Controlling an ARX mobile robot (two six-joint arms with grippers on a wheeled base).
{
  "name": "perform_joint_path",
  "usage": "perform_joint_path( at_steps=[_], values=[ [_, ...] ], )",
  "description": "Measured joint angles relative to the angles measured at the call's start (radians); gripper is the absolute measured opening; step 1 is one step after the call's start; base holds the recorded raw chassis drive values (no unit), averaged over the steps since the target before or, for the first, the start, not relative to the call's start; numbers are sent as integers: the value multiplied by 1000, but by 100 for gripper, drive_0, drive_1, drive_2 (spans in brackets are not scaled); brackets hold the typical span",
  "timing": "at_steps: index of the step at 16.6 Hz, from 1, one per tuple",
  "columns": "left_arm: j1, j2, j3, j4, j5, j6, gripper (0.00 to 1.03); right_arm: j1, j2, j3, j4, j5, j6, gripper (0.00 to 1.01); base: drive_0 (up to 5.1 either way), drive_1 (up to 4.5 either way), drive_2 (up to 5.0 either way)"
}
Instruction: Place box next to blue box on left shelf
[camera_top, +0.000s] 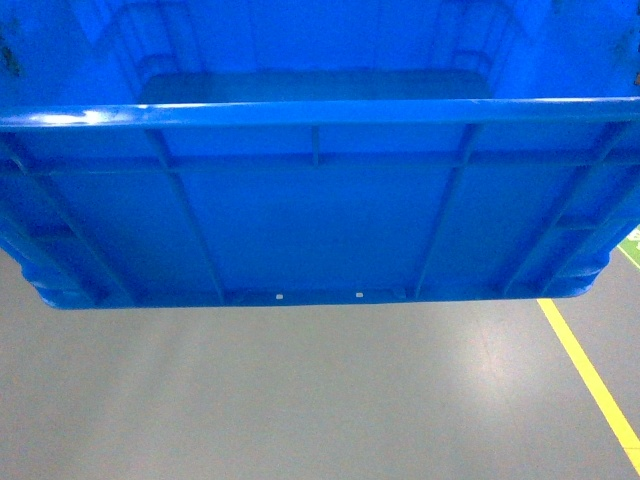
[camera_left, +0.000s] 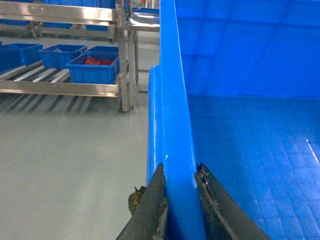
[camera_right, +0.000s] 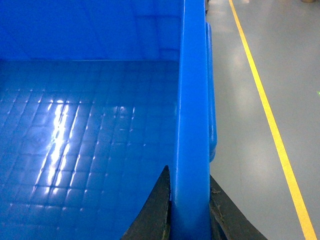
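Both pincers — L, R — clamped.

From my head camera the box fills the upper frame, its ribbed near wall facing me and thick rim running straight across. Below it I see grey floor and a yellow line at right.

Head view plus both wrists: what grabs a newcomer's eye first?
The big blue box fills the head view, carried above grey floor. The left gripper and right gripper each pinch a side rim. Left of it, the metal roller shelf holds smaller blue crates; a yellow floor line runs along the right.
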Motion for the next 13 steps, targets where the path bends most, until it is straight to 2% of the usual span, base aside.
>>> perform_joint_path(
  at_steps=[1,13],
  values=[
    [0,0,0,-2,-1,0,10,0,0,0,-2,0,0,10,-152,-152,-152],
    [0,-1,0,0,-1,0,10,0,0,0,2,0,1,10,2,427,-422]
  ],
)
